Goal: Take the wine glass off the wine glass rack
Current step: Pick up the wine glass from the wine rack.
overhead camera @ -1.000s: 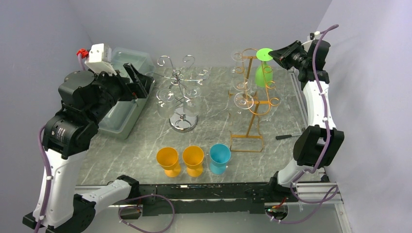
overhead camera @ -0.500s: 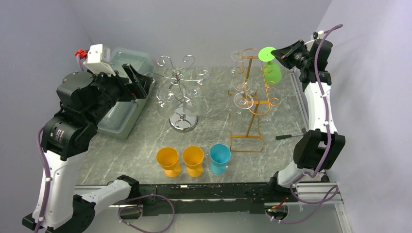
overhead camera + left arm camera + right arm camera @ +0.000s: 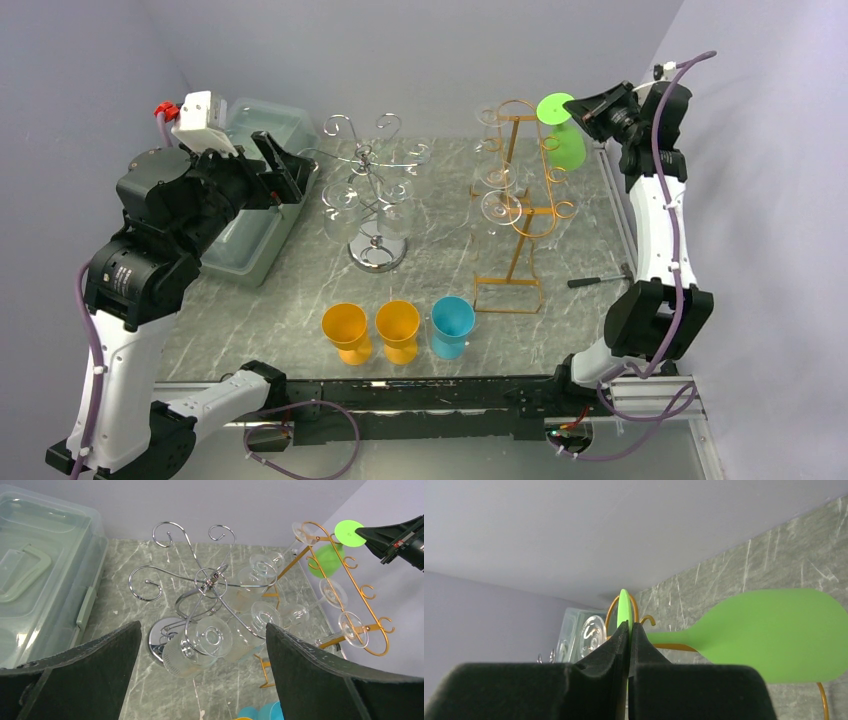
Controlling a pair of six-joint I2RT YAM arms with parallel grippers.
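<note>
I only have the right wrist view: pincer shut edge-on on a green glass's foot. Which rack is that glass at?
Observer: The gold rack. The green wine glass hangs foot-up beside its far right end, held by the right pincer. I cannot tell if it has cleared the hooks.
Operator: Anything else on that rack?
Observer: Clear glasses hang along its left side.
Operator: And the other arm?
Observer: The left pincer is open, facing the silver rack.
</note>
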